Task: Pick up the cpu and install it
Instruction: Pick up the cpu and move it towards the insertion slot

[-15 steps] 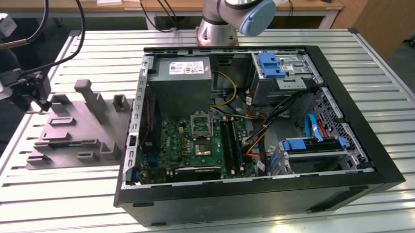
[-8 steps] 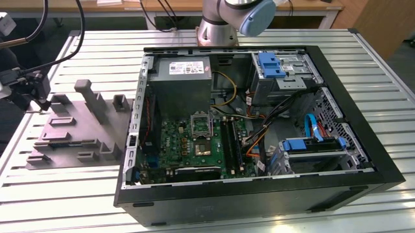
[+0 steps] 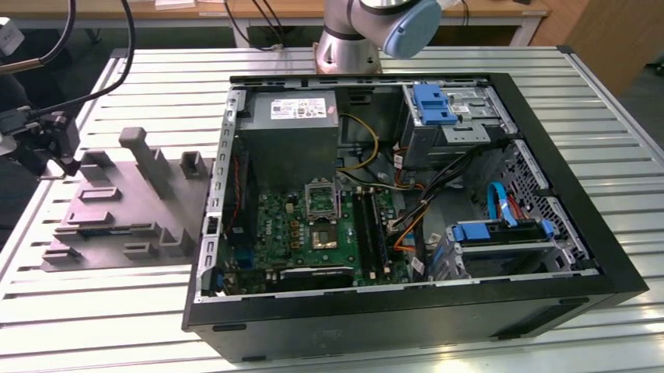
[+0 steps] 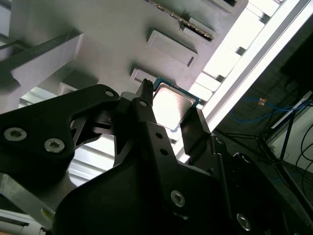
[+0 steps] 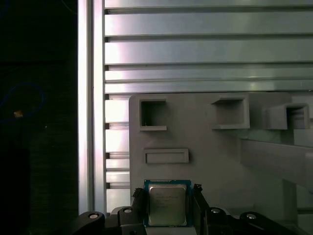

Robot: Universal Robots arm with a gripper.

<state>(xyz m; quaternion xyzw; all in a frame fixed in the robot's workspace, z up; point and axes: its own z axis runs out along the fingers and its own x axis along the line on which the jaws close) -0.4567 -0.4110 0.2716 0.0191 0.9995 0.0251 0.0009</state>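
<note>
The cpu point(image 5: 167, 204), a small square chip with a silvery top and a thin green rim, sits between my gripper's point(image 5: 167, 198) two black fingers, which press against its opposite edges. In the second wrist view the cpu point(image 4: 171, 104) shows bright between the fingertips point(image 4: 145, 98) above the grey fixture point(image 4: 98, 44). In the exterior view my gripper point(image 3: 52, 165) hangs at the far left, over the left end of the grey fixture point(image 3: 114, 210). The open computer case point(image 3: 415, 202) lies to the exterior view's right, with the empty processor socket point(image 3: 322, 200) on its green motherboard.
The grey fixture has upright posts point(image 3: 140, 155) and several recesses point(image 5: 152, 115). The brownish square on the motherboard is the socket, below its open metal frame. Cables, drive bays point(image 3: 498, 233) and a power supply point(image 3: 295, 132) crowd the case. The slatted metal table point(image 3: 104, 311) lies underneath.
</note>
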